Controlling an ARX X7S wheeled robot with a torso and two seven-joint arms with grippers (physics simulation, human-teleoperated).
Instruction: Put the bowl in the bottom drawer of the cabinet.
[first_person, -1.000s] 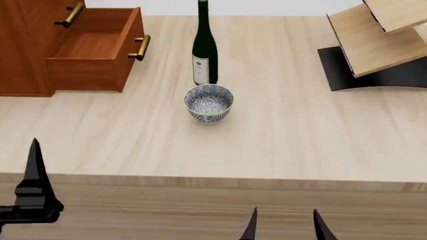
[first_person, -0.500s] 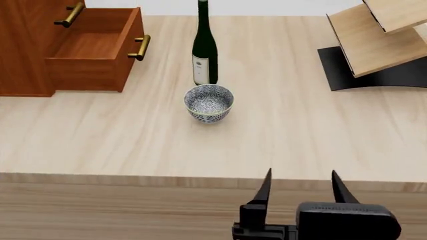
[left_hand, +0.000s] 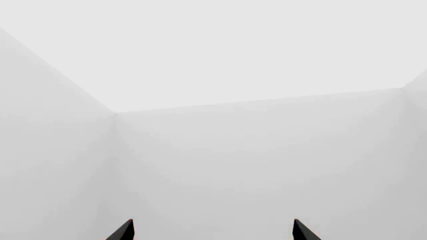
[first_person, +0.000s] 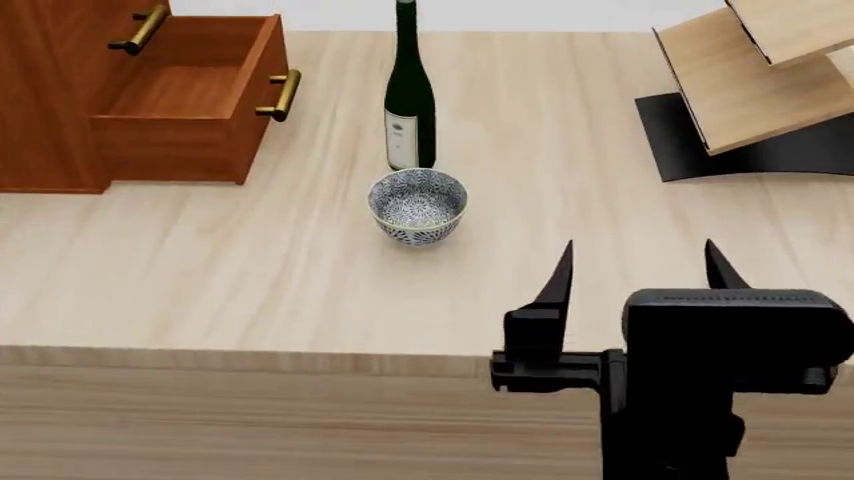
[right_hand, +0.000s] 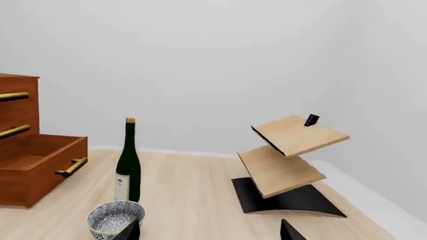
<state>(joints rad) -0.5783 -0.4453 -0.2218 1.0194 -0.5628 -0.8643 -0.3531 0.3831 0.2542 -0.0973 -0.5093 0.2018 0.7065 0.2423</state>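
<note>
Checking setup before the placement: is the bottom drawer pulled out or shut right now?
Pulled out. In the head view the bottom drawer projects from the cabinet, its bare interior floor exposed; the right wrist view shows the same.

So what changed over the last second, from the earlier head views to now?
The right gripper rose into view from the bottom edge and advanced over the table toward the bowl, jaws open, holding nothing. The left gripper dropped out of the head view; its wrist camera now sees only blank wall. The bowl, the wine bottle, the open bottom drawer and the rack stayed put.
</note>
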